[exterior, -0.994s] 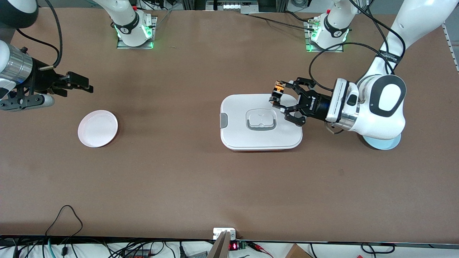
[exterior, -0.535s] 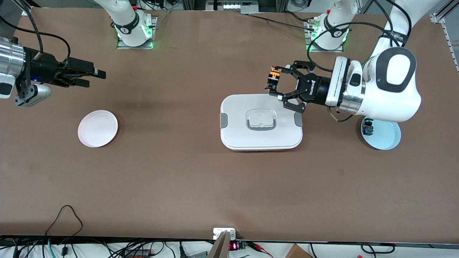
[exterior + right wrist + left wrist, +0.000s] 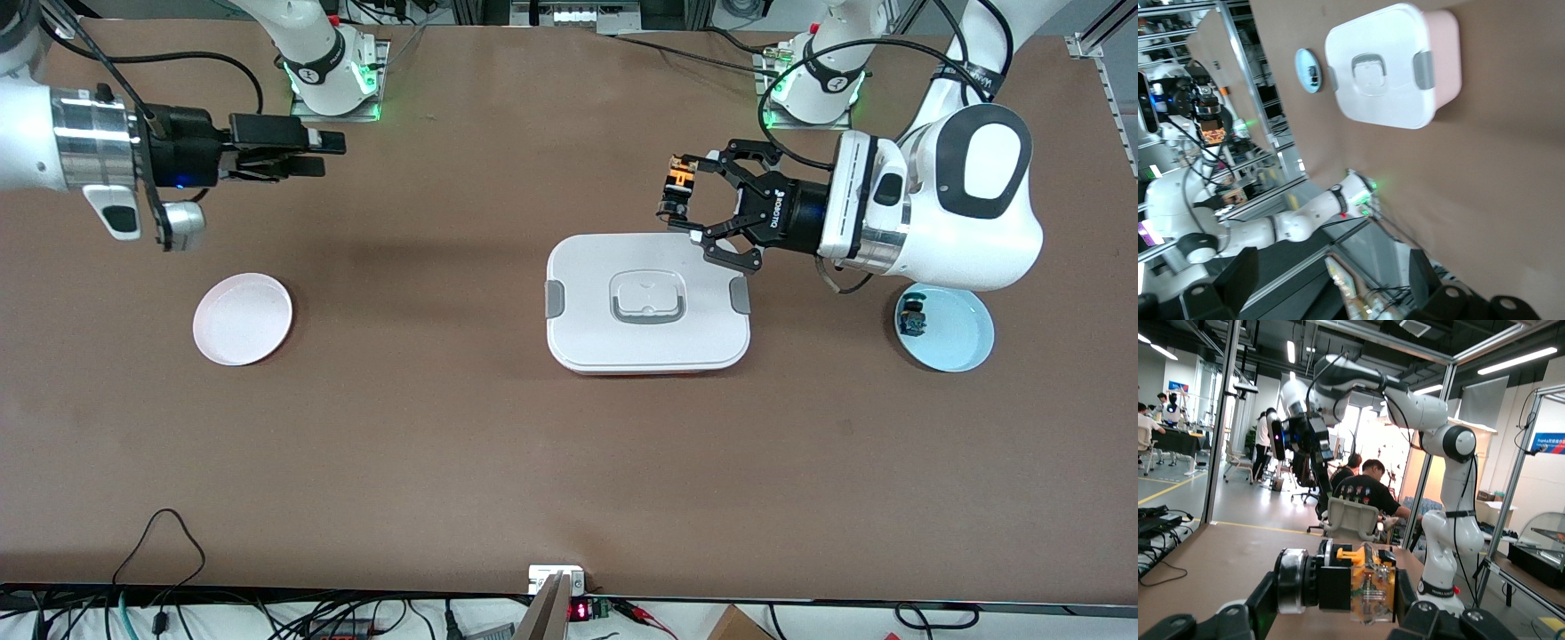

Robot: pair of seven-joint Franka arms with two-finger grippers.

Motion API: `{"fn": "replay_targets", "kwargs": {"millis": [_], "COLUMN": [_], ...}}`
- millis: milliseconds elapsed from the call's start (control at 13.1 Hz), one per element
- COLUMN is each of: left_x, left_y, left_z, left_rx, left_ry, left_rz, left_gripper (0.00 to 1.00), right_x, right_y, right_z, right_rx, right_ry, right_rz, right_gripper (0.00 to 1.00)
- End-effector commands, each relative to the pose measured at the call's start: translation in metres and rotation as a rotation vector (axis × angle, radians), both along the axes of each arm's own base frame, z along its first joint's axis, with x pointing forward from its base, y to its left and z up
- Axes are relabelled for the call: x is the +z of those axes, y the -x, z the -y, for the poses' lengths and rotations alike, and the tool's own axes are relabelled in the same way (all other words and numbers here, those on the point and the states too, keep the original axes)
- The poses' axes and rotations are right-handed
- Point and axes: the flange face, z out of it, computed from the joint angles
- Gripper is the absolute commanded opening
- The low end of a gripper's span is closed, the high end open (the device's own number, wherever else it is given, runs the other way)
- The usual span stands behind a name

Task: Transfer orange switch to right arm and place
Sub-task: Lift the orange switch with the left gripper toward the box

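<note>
Your left gripper (image 3: 689,213) holds the orange switch (image 3: 678,182) up in the air, just over the edge of the white box (image 3: 647,302) that faces the arm bases.

You work on a brown table (image 3: 569,444) in a big hall with metal frames and people at desks. The white box with grey clips sits in the middle. A pink plate (image 3: 243,318) lies well away from the box toward the right arm's end. A blue plate (image 3: 944,329) with a small dark switch (image 3: 911,317) lies near the box toward the left arm's end. The air between your two grippers is free. The orange switch lies sideways in the clenched claw, its long side level. Your right gripper (image 3: 307,153) hangs over the table well away from the box, its slim fingers wide apart and holding nothing.
</note>
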Motion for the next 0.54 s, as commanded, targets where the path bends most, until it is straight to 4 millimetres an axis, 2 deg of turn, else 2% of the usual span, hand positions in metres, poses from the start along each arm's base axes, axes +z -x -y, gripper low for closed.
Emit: {"fn": "replay_targets", "kwargs": {"millis": [0,306,459], "left_x": [0.008,0.008,0.007], "left_y": [0.003,0.003,0.003], "left_z": [-0.006,-0.011,-0.011], "left_rx": [0.014,0.006,0.003], "left_ry": [0.061,0.068,0.070], "left_rz": [0.032,0.033,0.031], "left_gripper": [0.00,0.00,0.00], "right_x": [-0.007,-0.026,-0.043], "right_y": [-0.005,-0.010,-0.018], "right_z": [-0.007,-0.049,-0.060], "right_rx": [-0.011,0.014,0.002], "right_ry": [-0.054,-0.141,-0.217], "right_rz": [-0.051,-0.102,-0.139], "right_gripper": [1.00,1.00,1.00]}}
